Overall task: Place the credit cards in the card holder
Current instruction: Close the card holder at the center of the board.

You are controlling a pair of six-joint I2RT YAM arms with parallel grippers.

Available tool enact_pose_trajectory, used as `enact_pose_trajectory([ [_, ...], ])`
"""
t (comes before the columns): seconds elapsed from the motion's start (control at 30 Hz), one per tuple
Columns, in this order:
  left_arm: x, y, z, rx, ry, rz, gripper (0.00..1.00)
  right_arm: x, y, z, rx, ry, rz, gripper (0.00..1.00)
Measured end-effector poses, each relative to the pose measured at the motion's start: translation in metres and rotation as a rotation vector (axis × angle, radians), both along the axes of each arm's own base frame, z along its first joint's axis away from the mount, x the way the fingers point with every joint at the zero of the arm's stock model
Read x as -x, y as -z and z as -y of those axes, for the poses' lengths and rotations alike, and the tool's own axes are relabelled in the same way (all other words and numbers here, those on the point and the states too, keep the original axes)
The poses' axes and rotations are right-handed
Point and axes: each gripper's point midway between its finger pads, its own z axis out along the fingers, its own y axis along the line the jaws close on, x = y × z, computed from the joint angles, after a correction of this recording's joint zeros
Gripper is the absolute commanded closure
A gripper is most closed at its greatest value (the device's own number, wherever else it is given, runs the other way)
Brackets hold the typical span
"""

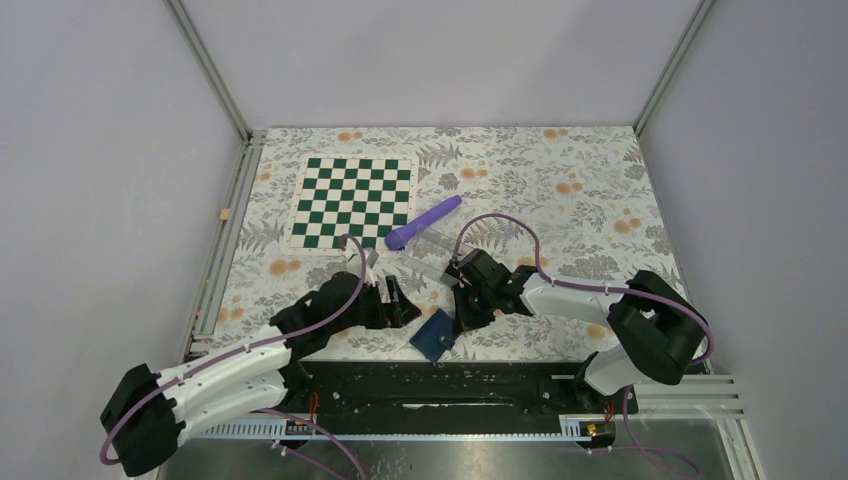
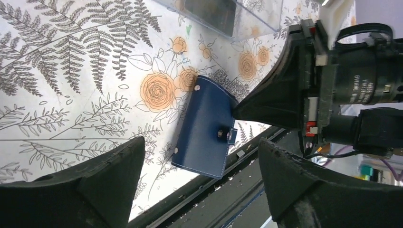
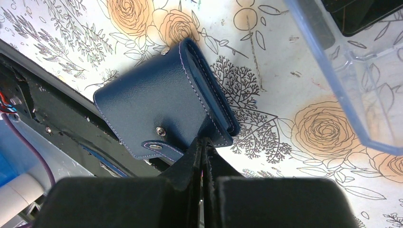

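The card holder [image 3: 157, 111] lies folded on the flowered worktop [image 1: 580, 200] at its near edge, with one corner over the dark rail [image 1: 420, 385] that carries the arm bases. Its navy outer face is up. Metal studs show on that face, and the snap tab [image 3: 159, 148] points towards the rail. The layered edge faces away from the rail, towards the clear tray [image 3: 332, 71].

The right tool [image 3: 203, 145] is clenched, its two fingers pressed flat together with no gap visible. Its tip meets the card holder at the corner beside the tab. The left wrist view shows the same dark tip against the holder's side edge. Whether a thin layer is nipped between the fingers, I cannot tell.

The left tool [image 2: 199, 142] is released, with its jaws spread wide and nothing between them. It sits low over the worktop just to the left of the card holder. In its own camera the holder shows in the gap between the two fingers, apart from both.

The clear tray rests just beyond the holder, and a dark flat piece [image 2: 209, 14] lies inside it. What that piece is, I cannot tell. Farther back a purple cylinder [image 1: 422, 222] lies slantwise near the tray. Its near end is close to a green-and-white chequered mat [image 1: 350, 203] at the far left of the worktop.
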Motion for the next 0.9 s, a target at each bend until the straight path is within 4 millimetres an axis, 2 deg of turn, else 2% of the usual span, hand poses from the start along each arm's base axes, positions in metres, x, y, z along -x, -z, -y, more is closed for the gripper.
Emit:
enact_pose_trajectory([
  [0.1, 0.001, 0.013, 0.003, 0.065, 0.033, -0.066, 0.31, 0.0, 0.0, 0.0, 0.001, 0.0, 0.0, 1.0],
  [0.17, 0.009, 0.025, 0.012, 0.08, 0.104, -0.139, 0.38, 0.0, 0.0, 0.0, 0.001, 0.0, 0.0, 1.0],
  [0.3, 0.03, 0.043, 0.027, 0.07, 0.242, -0.283, 0.45, 0.0, 0.0, 0.0, 0.001, 0.0, -0.001, 1.0],
  [0.4, 0.033, 0.041, 0.041, 0.077, 0.327, -0.327, 0.5, 0.0, 0.0, 0.001, 0.002, 0.001, 0.0, 1.0],
  [0.57, 0.025, 0.022, 0.062, 0.113, 0.417, -0.307, 0.6, 0.0, 0.0, 0.001, 0.002, 0.0, -0.001, 1.0],
  [0.63, 0.023, 0.02, 0.067, 0.118, 0.439, -0.304, 0.62, 0.0, 0.0, 0.001, 0.002, 0.0, -0.001, 1.0],
  [0.9, 0.036, 0.044, 0.071, 0.062, 0.483, -0.38, 0.68, 0.0, 0.0, 0.001, 0.002, 0.0, -0.001, 1.0],
])
